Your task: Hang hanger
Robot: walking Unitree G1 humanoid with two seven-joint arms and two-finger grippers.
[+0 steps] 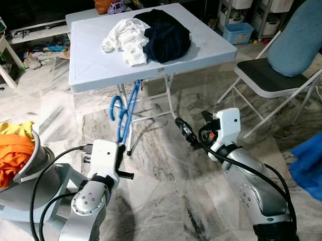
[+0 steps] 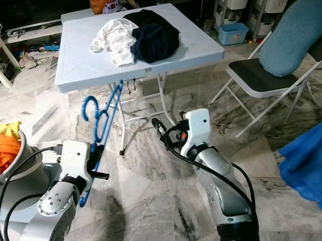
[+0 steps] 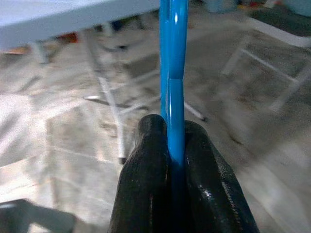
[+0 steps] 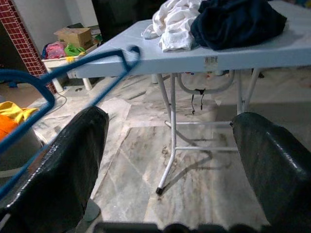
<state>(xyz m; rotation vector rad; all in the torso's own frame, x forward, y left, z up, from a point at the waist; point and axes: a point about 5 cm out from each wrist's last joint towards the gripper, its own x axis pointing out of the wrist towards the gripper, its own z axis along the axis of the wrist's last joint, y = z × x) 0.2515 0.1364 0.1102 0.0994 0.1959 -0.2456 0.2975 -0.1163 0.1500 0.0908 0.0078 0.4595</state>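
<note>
We have the blue hanger point(image 1: 125, 112) in our left gripper point(image 1: 122, 165), whose two black fingers point(image 3: 146, 184) are pressed onto its thin blue bar, pinching it edge-on. The hanger stands nearly upright above that gripper, its hook curling out to the left, its top just in front of the near edge of the pale folding table point(image 1: 90, 54). On the table, around its middle, lie a white garment point(image 1: 127, 39) and a dark garment point(image 1: 166, 38), touching each other.

Our right gripper point(image 1: 189, 134) is held out to the right of the hanger, apart from it, its fingers spread wide and holding nothing.

We judge this to be the carrying step: the hanger is gripped and raised, not yet hung on anything. We cannot make out a rail or rod, so the next move calls for finding one and presenting the hook to it, open side first.

To our near left sits a basket point(image 1: 33, 167) with orange and yellow clothes; a folding chair point(image 1: 286, 68) stands far right.
</note>
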